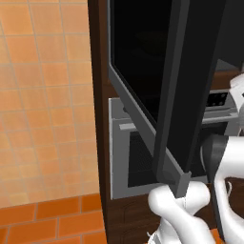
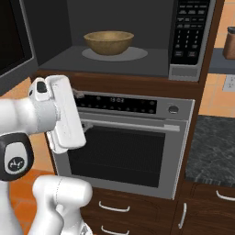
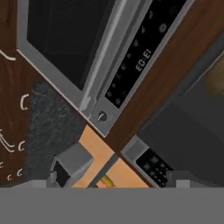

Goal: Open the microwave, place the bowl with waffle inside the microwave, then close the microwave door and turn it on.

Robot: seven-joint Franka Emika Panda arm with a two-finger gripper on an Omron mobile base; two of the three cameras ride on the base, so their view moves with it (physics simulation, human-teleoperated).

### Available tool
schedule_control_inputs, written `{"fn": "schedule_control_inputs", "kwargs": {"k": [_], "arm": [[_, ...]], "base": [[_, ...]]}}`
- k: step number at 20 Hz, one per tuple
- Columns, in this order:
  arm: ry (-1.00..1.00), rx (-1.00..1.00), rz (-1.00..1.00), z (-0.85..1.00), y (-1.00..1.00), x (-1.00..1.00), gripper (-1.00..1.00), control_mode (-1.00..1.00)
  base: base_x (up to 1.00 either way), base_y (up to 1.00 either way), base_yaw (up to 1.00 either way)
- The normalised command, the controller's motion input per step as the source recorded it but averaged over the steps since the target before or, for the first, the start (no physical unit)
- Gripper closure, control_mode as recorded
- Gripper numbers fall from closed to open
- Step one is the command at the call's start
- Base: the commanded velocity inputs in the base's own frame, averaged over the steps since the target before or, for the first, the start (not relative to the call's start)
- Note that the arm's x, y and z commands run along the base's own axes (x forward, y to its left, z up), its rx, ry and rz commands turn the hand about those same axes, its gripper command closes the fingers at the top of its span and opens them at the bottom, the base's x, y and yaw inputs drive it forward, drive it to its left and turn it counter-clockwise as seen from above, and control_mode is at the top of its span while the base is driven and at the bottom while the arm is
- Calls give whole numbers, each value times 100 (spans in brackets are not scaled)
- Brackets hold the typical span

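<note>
Pincer (image 3: 118, 179) stands wide, nothing between its tips; you see one tip (image 3: 70, 168) low left in the hand view and the other low right, both clear of everything. Your hand sits in front of the oven (image 2: 133, 147), near its left end at control-panel height, w/ the white hand block over the panel's left edge in the right base view.

Microwave (image 2: 137, 41) is directly above the oven, cavity exposed. Microwave door (image 1: 157, 81) is swung out to the left of the oven, hinged on that side, black glass edge-on toward you. Bowl (image 2: 109, 42) sits inside the microwave on the round turntable, above the oven's left-centre. Can't tell from here if the waffle is in it; rim hides the inside.

Keypad (image 2: 190, 32) is on the microwave's right side, above the oven's knob (image 2: 173, 109).
</note>
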Motion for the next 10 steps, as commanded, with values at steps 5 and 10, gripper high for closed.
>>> {"fn": "schedule_control_inputs", "kwargs": {"k": [5,10], "arm": [[15,-20,-28,-21,-17,0,-100,-100],[5,-19,-25,-31,-24,-1,-100,-100]], "base": [[0,0,0],[0,0,0]]}}
